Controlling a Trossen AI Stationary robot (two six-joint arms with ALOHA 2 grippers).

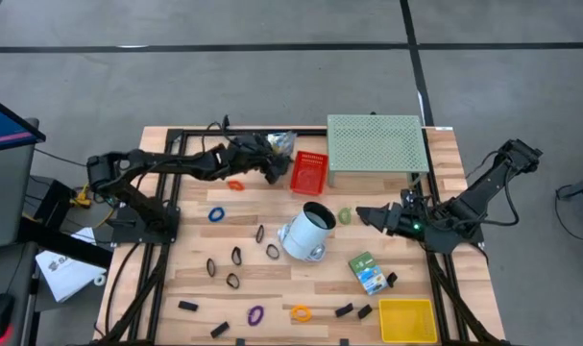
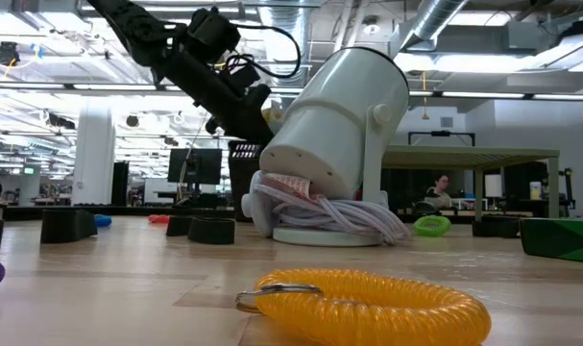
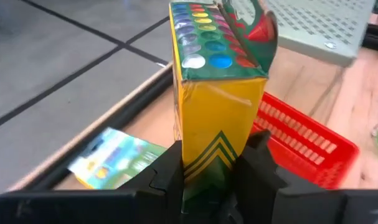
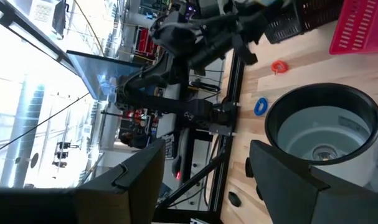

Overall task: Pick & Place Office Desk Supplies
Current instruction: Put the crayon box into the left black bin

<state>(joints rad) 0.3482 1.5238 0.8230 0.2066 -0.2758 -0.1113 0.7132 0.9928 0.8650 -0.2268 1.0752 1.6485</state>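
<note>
Two crayon boxes: one (image 3: 217, 106) clamped in left claw (image 3: 210, 180), one (image 1: 368, 271) on surface (image 1: 176, 288). Right claw (image 1: 360, 214) released. No legible writing.

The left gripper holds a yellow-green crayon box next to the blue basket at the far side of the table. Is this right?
Not quite: the basket is red, not blue, as the left wrist view shows. The left gripper does hold the crayon box beside it at the table's far side.

I see a white lamp at the centre of the wooden surface (image 1: 272, 202), a green perforated rack (image 1: 376, 142) at one o'clock, and a person (image 2: 439, 189) seated far behind.
</note>
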